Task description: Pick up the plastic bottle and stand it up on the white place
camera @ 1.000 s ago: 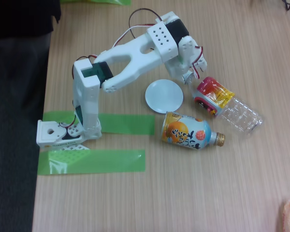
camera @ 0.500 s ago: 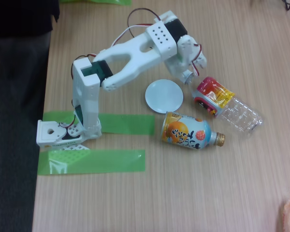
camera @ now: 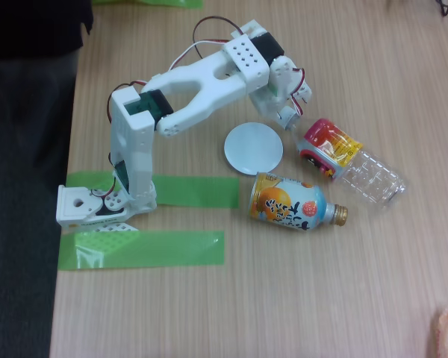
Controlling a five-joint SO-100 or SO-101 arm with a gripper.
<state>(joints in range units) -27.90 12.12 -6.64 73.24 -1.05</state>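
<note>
You are looking down on a pale wooden table (camera: 343, 298) with a fine straight grain, its left edge dropping off to a dark floor. Two glossy green tape strips (camera: 142, 248) lie flat near the arm's base, one partly under it. The arm (camera: 201, 86) is matte white printed plastic with black servo blocks and thin red and black wires looping over its elbow; it reaches up and to the right in the fixed view.

The gripper (camera: 290, 121) sits at the end of the arm, just above and left of the plastic bottle (camera: 351, 162), close to its capped end. Its fingers are bunched under the wrist housing, so you cannot tell whether they are apart or together.

The plastic bottle lies on its side. Its body is clear, ribbed and faintly reflective, with a shiny red-pink and yellow wrap around the upper part. Its long axis runs diagonally, neck end pointing up-left toward the gripper, clear base pointing down-right.

The white place (camera: 253, 148) is a smooth, flat round disc, just left of the bottle's labelled end and apart from it. Below it lies an orange-and-light-blue bottle-can (camera: 291, 205), also on its side, its gold cap pointing right.
</note>
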